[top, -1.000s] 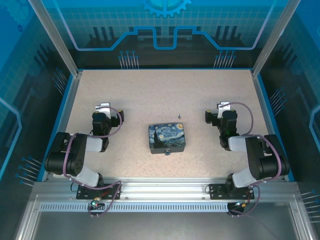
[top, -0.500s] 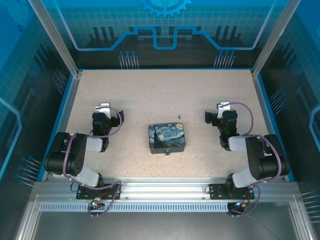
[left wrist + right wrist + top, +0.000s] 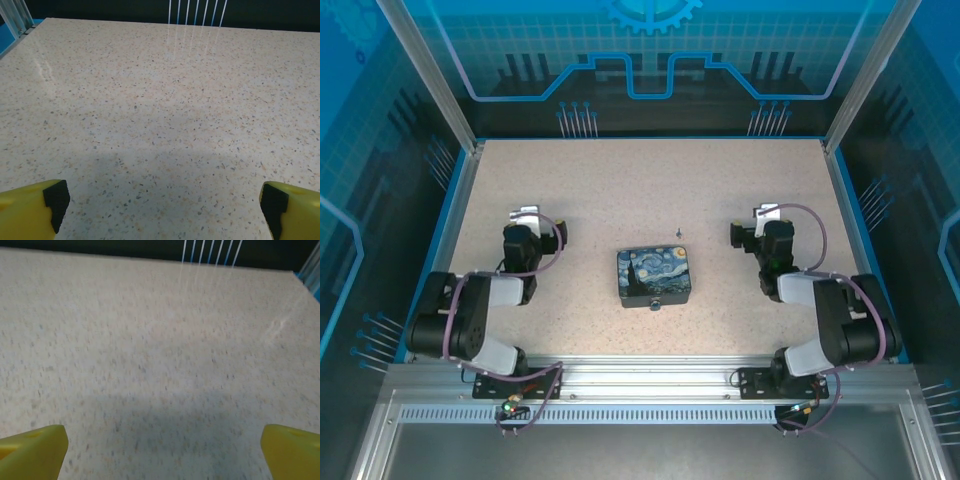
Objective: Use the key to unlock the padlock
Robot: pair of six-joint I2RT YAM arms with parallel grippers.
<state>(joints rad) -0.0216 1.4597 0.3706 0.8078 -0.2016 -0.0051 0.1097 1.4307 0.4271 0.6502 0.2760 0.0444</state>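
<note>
Top view: the printed box lies at frame centre on the speckled table. The padlock protrudes from the box's lower long side. The key, a dark sliver, lies on the table just above the box, not touching it. The left gripper is at centre left and the right gripper at centre right, both well apart from the box. In the wrist views each gripper's yellow fingers are spread wide, with only bare table between them.
</note>
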